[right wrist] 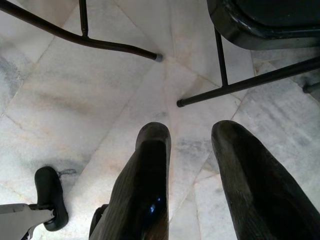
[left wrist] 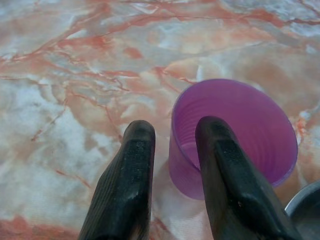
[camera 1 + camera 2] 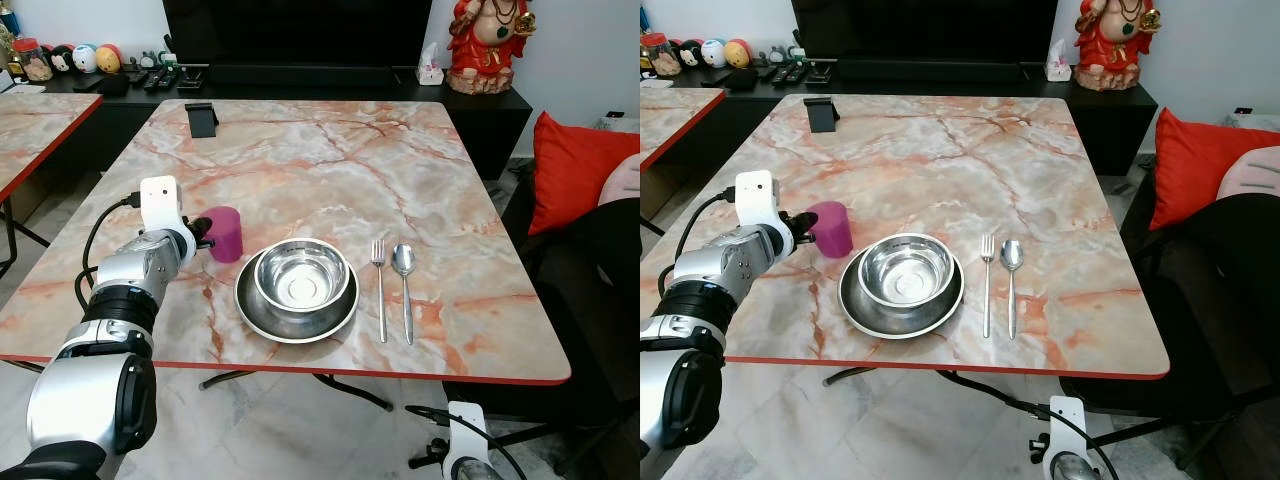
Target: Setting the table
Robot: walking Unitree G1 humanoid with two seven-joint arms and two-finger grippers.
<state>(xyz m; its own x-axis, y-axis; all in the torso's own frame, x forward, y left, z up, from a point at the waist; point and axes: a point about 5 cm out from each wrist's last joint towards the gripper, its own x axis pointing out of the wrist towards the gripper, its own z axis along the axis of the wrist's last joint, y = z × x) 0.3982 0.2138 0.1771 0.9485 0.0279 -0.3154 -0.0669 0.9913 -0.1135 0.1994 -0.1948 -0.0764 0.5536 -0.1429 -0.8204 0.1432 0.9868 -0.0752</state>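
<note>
Silver left gripper [image 2: 172, 142] is just beside the purple cup, fingers parted, at nine o'clock of the steel bowl [image 3: 301, 275]; marble table [image 3: 330, 160] fronts a black cabinet [image 3: 300, 85]; right gripper [image 1: 190, 145] hangs open over floor

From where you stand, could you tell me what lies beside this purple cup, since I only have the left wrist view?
Observer: The purple cup stands upright on the table, just left of a steel plate with a steel bowl in it.
Operator: Thank you. Is any cutlery laid out yet?
Observer: Yes, a fork and a spoon lie side by side, right of the plate.
Operator: And where is the right arm, please?
Observer: The right gripper hangs open below the table edge, over the floor.
</note>
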